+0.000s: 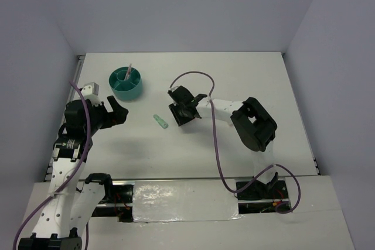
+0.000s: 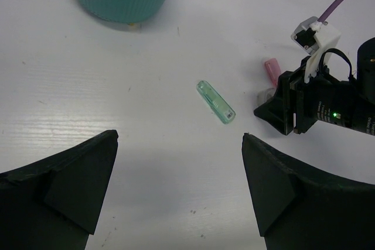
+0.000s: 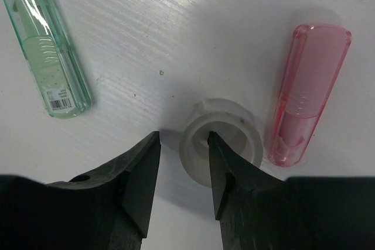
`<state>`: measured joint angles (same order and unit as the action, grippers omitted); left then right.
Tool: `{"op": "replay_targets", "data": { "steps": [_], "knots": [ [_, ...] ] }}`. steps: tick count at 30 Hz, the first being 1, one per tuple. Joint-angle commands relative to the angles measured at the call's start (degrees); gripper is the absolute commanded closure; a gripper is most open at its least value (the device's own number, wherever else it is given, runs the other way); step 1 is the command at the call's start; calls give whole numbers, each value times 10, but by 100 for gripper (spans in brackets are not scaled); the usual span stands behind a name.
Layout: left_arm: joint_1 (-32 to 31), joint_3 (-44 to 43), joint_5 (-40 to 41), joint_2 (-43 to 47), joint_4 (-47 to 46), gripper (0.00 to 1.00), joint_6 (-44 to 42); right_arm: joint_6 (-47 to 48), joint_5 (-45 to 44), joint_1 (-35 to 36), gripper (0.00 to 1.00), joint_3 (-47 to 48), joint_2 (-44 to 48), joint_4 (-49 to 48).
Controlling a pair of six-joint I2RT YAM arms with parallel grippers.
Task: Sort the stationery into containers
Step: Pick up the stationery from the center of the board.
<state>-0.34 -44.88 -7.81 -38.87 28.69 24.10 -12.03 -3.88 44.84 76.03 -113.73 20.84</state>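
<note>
Just beside tape ring (image 3: 221, 139), pink block (image 3: 304, 92), mint block (image 3: 44, 45)

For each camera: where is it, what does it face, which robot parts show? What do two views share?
Top external: high behind the robot, looking down at the table; left arm, right arm show.
Left wrist: low, facing the green case; left gripper shows.
Right wrist: close above the white ring; right gripper shows.
Shared: green case.

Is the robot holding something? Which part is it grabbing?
Nothing is held yet. The right gripper straddles the wall of the white tape ring, one finger in its hole, not pinching. The left gripper is open, empty.
</note>
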Motion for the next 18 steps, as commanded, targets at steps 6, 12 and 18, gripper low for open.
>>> {"op": "replay_targets", "data": {
  "steps": [6,12,18],
  "knots": [
    [0,-13,-12,7,-25,1,-9,-6,-4,-1,70,-11,9,-1],
    [1,-10,-46,-11,-36,1,7,2,54,8,100,-77,85,-77],
    [-11,31,-208,-48,-130,3,144,53,178,66,100,-193,270,-229]
  ]
}}
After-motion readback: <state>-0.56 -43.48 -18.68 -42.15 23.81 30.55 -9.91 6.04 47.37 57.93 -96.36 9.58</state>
